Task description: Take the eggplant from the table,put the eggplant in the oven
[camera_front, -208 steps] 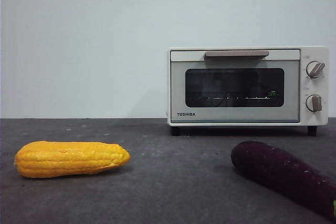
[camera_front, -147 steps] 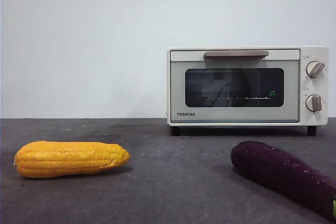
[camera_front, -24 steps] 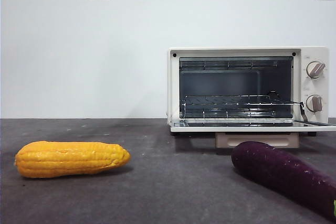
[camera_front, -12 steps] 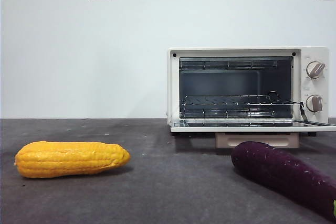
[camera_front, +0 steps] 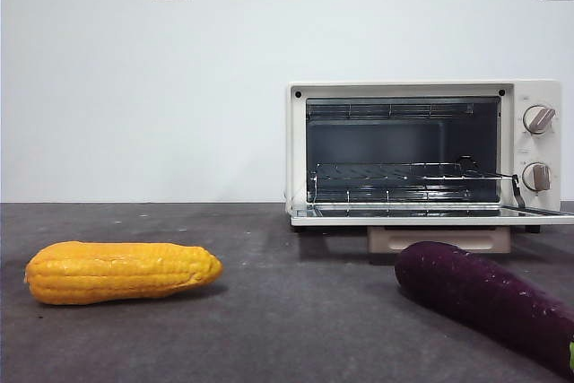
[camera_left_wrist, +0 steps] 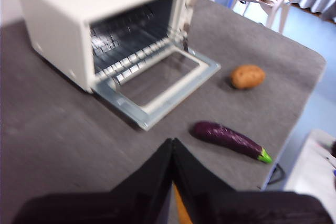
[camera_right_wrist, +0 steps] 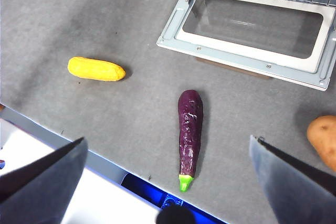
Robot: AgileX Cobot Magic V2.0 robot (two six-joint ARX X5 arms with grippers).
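In the front view, the long, dark purple, matte toy eggplant (camera_front: 489, 298) lay on the flat dark grey felt-like desk (camera_front: 287, 311), slanting toward the lower right corner, where a sliver of its green stem end showed. Behind it stood the small cream-white Toshiba toaster oven (camera_front: 423, 150) with its door folded down flat and its wire rack visible; at the start of the recording that door had been shut, while the eggplant and the yellow-orange ridged corn cob (camera_front: 123, 271) lay where they had been all along. From the left wrist, the left end effector (camera_left_wrist: 172, 153) had its two black jaws pressed together with nothing between them, above the desk short of the eggplant (camera_left_wrist: 231, 138), which lay just in front of the open door; a brown potato (camera_left_wrist: 248, 76) sat beyond. From the right wrist, the right end effector (camera_right_wrist: 168, 169) hung high with jaws spread wide, the eggplant (camera_right_wrist: 189, 135) below between them, untouched, the corn cob (camera_right_wrist: 96, 69) well apart.
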